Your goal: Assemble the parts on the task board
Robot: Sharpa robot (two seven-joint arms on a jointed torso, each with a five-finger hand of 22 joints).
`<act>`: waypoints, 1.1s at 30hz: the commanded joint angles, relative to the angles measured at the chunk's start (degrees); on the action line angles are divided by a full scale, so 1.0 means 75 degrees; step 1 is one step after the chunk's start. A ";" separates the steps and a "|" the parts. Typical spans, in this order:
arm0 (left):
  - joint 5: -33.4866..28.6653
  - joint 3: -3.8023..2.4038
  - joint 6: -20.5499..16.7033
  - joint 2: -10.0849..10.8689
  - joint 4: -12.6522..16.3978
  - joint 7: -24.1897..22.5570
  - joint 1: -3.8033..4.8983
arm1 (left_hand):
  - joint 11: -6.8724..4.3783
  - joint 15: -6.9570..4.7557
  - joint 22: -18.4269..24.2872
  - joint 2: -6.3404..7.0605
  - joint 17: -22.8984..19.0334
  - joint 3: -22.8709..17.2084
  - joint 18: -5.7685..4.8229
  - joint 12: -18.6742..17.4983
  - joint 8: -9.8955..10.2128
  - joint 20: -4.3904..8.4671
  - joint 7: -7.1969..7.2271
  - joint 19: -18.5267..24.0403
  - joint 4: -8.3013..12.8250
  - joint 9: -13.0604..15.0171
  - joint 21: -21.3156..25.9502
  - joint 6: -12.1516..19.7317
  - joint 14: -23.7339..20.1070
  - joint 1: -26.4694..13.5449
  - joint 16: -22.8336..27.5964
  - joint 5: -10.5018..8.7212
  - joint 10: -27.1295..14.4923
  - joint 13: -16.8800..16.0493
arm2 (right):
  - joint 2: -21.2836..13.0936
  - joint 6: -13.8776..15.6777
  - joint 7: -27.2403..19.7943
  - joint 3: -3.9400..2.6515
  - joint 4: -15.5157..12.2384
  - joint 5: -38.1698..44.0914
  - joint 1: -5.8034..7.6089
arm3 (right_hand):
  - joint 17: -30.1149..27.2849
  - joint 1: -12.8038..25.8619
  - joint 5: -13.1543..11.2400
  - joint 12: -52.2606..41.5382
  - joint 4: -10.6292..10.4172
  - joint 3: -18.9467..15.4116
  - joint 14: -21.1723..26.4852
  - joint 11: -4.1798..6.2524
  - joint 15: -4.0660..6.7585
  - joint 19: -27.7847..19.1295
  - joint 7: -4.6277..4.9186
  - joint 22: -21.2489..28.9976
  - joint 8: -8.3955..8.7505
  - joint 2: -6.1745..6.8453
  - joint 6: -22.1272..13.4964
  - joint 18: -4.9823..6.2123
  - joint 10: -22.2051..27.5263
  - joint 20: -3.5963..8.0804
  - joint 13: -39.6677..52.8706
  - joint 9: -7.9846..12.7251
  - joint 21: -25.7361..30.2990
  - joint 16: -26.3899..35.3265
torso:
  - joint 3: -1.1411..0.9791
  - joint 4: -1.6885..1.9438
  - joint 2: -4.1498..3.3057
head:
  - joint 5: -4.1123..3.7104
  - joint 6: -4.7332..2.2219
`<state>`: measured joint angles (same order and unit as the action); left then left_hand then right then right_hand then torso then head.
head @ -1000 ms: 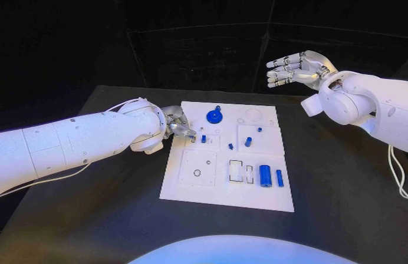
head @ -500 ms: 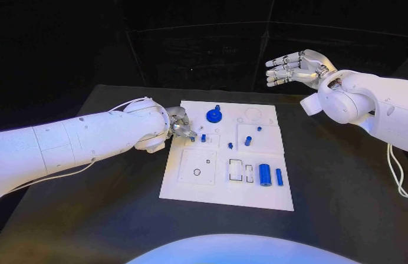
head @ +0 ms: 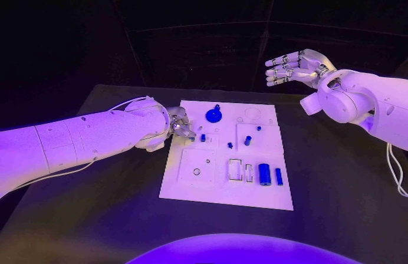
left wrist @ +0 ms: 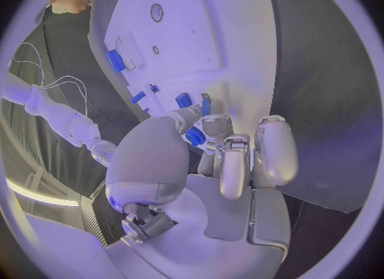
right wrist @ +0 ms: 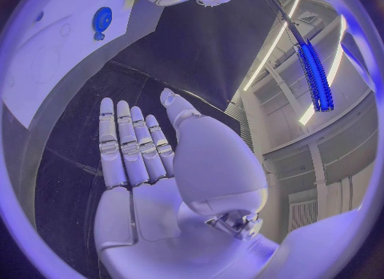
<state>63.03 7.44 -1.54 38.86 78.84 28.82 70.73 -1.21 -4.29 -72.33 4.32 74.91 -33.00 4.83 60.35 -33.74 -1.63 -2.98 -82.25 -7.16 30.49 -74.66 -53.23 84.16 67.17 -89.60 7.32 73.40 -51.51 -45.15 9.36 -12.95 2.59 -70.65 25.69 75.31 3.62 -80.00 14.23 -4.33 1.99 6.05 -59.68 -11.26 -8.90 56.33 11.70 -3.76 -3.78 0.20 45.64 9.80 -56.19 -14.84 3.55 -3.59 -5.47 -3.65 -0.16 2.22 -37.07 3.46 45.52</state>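
Note:
The white task board [head: 204, 184] lies in the middle of the black table. My left hand [head: 178, 124] is at the board's left edge, fingers curled, and pinches a small blue part [left wrist: 194, 137] between thumb and fingers just over the board [left wrist: 200, 29]. Close by, a blue peg [head: 202, 138] stands in the board. A round blue knob [head: 213, 115] sits near the far edge, also seen as a blue knob [right wrist: 102, 18] from the right wrist. A blue cylinder [head: 265, 174] and a blue bar [head: 279, 177] lie near the right edge. My right hand [head: 293, 68] hangs high beyond the table's far right, fingers close together, holding nothing.
Another blue peg [head: 247, 140] and a tiny blue piece [head: 229, 145] stand mid-board. White rectangular slots [head: 236, 170] and a round hole [head: 196, 171] mark the near half. Bare black table [head: 340, 181] surrounds the board. A white cable [head: 394, 170] hangs from my right arm.
My left hand has stayed almost still at the board's left edge, still holding the small part. The right hand has stayed put.

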 commanded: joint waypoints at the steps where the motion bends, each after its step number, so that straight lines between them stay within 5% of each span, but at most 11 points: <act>1: 0.0160 -0.0001 0.0224 -0.0021 -0.0024 0.0075 0.0008 | -0.0018 -0.0050 0.0011 -0.0070 0.1932 -0.0785 -0.0072 0.0021 -0.0021 -0.0008 0.0014 -0.0046 0.0765 0.0008 -0.0024 -0.0057 0.0760 -0.0013 -0.0007 0.0015 0.0056 0.0006 | 0.0005 -0.0046 -0.0064 -0.0005 -0.0012 0.0002 0.0015 | -0.0010 0.0042 0.0027 0.0007 0.0034 -0.0032 0.0061 -0.0018 -0.0010 0.0060 0.0368 0.0008 0.0018 -0.0049 -0.0014 0.0092 0.0048 -0.0005 0.0002 0.0004 0.0027 0.0011 | 0.0000 0.0005 -0.0003 | 0.0005 0.0004; 33: 0.0194 -0.0001 0.0526 -0.0101 -0.0083 0.0094 0.0009 | -0.0025 -0.0052 -0.0019 0.0004 0.1961 -0.0745 -0.0079 0.0077 -0.0070 -0.0006 0.0029 -0.0055 0.0827 0.0040 -0.0040 -0.0069 0.0767 -0.0084 -0.0024 -0.0007 0.0097 -0.0054 | 0.0011 -0.0070 -0.0060 -0.0005 -0.0017 0.0028 0.0014 | -0.0010 0.0042 0.0027 0.0007 0.0034 -0.0032 0.0061 -0.0018 -0.0010 0.0060 0.0368 0.0008 0.0018 -0.0049 -0.0014 0.0092 0.0048 -0.0005 0.0002 0.0004 0.0027 0.0011 | 0.0002 0.0009 -0.0006 | -0.0020 0.0045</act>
<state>64.13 7.31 1.02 38.19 78.30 28.97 70.93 -1.40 -4.28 -72.44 4.43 74.91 -33.05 4.83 60.80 -33.94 -1.63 -2.87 -82.25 -6.82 30.67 -74.66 -53.37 84.16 67.05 -89.60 7.13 73.62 -51.83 -45.13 9.29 -12.96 2.59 -70.68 25.79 75.30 3.62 -80.00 14.20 -4.33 1.99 6.05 -59.67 -11.26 -8.90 56.33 11.70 -3.76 -3.78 0.20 45.64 9.80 -56.19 -14.84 3.55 -3.59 -5.48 -3.65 -0.13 2.25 -37.08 3.32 45.83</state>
